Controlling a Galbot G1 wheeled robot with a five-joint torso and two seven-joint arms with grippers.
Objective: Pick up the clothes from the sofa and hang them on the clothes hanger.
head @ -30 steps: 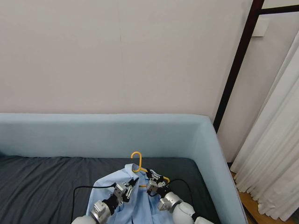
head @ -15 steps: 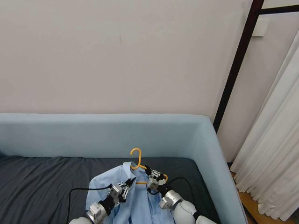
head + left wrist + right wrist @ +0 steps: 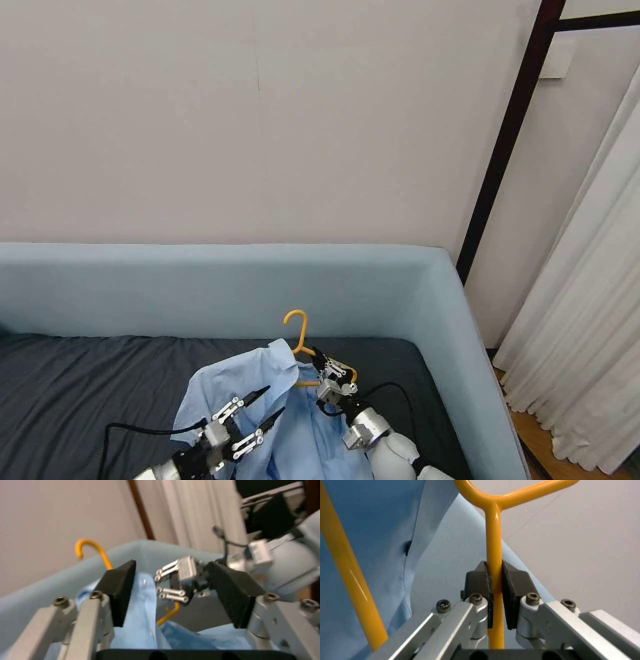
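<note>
A light blue shirt [image 3: 235, 395] hangs rumpled above the sofa's dark seat, draped over a yellow hanger [image 3: 296, 328] whose hook sticks up above the collar. My right gripper [image 3: 335, 378] is shut on the hanger's yellow bar [image 3: 494, 551] just below the hook, with the shirt [image 3: 370, 521] beside it. My left gripper [image 3: 250, 418] hovers open a little in front of the shirt, touching nothing. In the left wrist view its open gripper [image 3: 172, 592] frames the right gripper [image 3: 182, 578] and part of the shirt, with the hook [image 3: 92, 551] outside the left finger.
The sofa has a pale blue backrest [image 3: 220, 290] and a right armrest [image 3: 470, 380] around a dark grey seat [image 3: 80, 390]. A dark upright pole [image 3: 505, 140] stands at the right beside white curtains [image 3: 590, 340]. A plain wall is behind.
My left gripper has drawn back up and to the left, away from the shirt collar, and now stands open. The right gripper has lifted the hanger slightly, raising the hook and collar.
</note>
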